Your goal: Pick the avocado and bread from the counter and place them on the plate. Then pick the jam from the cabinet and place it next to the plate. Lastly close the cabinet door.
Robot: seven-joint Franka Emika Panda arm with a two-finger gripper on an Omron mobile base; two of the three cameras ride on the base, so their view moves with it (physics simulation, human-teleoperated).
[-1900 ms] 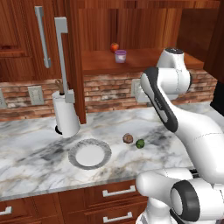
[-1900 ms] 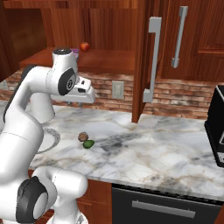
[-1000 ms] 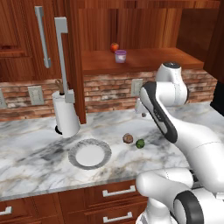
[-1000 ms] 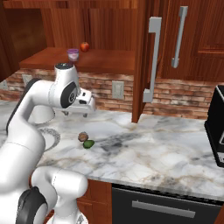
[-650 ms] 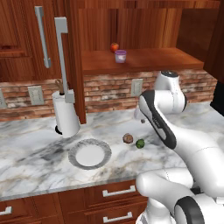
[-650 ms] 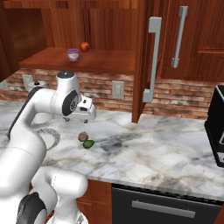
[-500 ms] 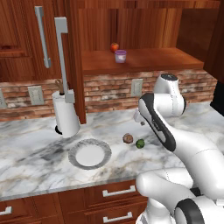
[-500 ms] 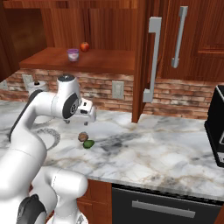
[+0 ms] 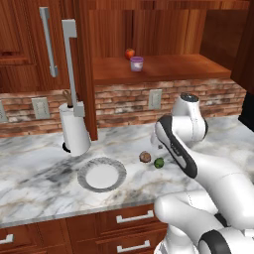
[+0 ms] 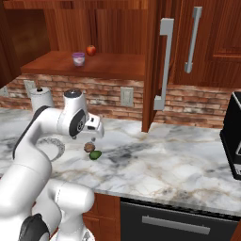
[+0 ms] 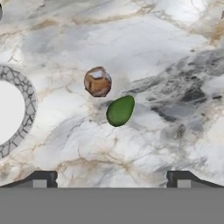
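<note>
On the marble counter [image 9: 44, 168] the brown bread [image 9: 145, 157] [image 10: 88, 148] [image 11: 97, 81] and the dark-green avocado [image 9: 158, 162] [image 10: 95, 155] [image 11: 120, 110] lie close together, right of the white plate [image 9: 101, 174] [image 11: 27, 101]. My gripper [image 11: 111, 179] [image 10: 97, 133] hangs open above them, pointing down, with nothing between its fingers. The lilac jam [image 9: 137, 63] [image 10: 78, 59] stands on the cabinet shelf [image 9: 168, 67]. The cabinet door [image 10: 153, 61] stands open, and its bar handle [image 9: 69, 59] shows.
A red-orange fruit [image 9: 129, 53] [image 10: 91, 50] sits beside the jam. A white paper-towel roll [image 9: 74, 131] stands behind the plate by the brick backsplash. A dark appliance [image 10: 233, 136] is at the counter's far right.
The arm has come down from shelf height toward the counter and now hangs low over the bread and avocado. The gripper stayed open. Nothing else moved.
</note>
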